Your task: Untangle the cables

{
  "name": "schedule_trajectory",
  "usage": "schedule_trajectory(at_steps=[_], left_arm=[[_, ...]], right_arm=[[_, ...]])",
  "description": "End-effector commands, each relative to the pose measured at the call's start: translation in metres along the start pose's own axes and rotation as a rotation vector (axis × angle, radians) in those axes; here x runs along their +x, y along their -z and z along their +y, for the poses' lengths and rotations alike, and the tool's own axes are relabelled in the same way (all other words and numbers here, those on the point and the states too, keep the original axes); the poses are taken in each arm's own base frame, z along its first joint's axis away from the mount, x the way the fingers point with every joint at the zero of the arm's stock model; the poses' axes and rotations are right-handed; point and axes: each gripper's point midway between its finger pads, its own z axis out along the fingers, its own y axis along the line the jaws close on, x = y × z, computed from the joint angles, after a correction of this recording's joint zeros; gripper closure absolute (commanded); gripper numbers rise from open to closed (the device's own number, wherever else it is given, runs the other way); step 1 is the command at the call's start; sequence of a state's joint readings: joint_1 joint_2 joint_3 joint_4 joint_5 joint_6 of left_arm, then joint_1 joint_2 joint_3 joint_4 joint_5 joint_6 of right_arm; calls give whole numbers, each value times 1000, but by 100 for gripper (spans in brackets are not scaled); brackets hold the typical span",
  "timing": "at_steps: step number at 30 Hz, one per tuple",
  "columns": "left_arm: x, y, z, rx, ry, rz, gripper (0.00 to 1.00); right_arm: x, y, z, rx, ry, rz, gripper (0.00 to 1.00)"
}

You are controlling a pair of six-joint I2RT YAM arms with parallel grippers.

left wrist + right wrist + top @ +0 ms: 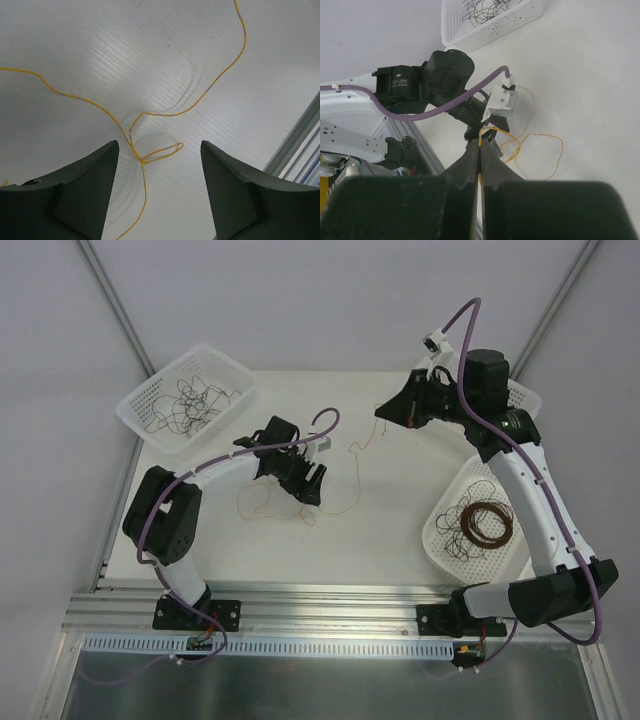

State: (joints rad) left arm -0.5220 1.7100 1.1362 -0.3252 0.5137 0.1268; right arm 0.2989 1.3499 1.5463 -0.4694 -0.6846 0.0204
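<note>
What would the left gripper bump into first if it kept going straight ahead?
Probably the yellow cable: its small loop lies right ahead of the open left gripper, with the table just beneath it. Depth is hard to judge.

A robotics lab cell: white table [400,530] framed by aluminium rail [330,618] and plain white walls [300,300]

Cables [190,400] lie in a basket [135,412] at the surface's [390,540] far-left corner and in a second basket [436,530] at its right edge; a single cable [165,115] trails across the middle.
</note>
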Motion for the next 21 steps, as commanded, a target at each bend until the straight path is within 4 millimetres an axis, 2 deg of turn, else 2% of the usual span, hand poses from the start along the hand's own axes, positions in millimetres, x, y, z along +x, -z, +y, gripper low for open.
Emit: schedule_trajectory(at_steps=[1, 2, 7, 9, 21], left_arm=[[-19, -4, 4, -4, -47, -34, 34], [-15, -9, 8, -9, -40, -19, 41], [-16, -19, 13, -11, -27, -6, 48], [-14, -23, 14, -10, -28, 5, 59], [8, -37, 18, -14, -19, 66, 64]], right_arm=[[-2, 1, 7, -22, 36, -17, 99], [-1, 0, 7, -22, 30, -14, 99], [4, -4, 6, -30, 16, -7, 99], [6, -6, 5, -31, 10, -1, 99], [10, -10, 4, -36, 1, 6, 99]])
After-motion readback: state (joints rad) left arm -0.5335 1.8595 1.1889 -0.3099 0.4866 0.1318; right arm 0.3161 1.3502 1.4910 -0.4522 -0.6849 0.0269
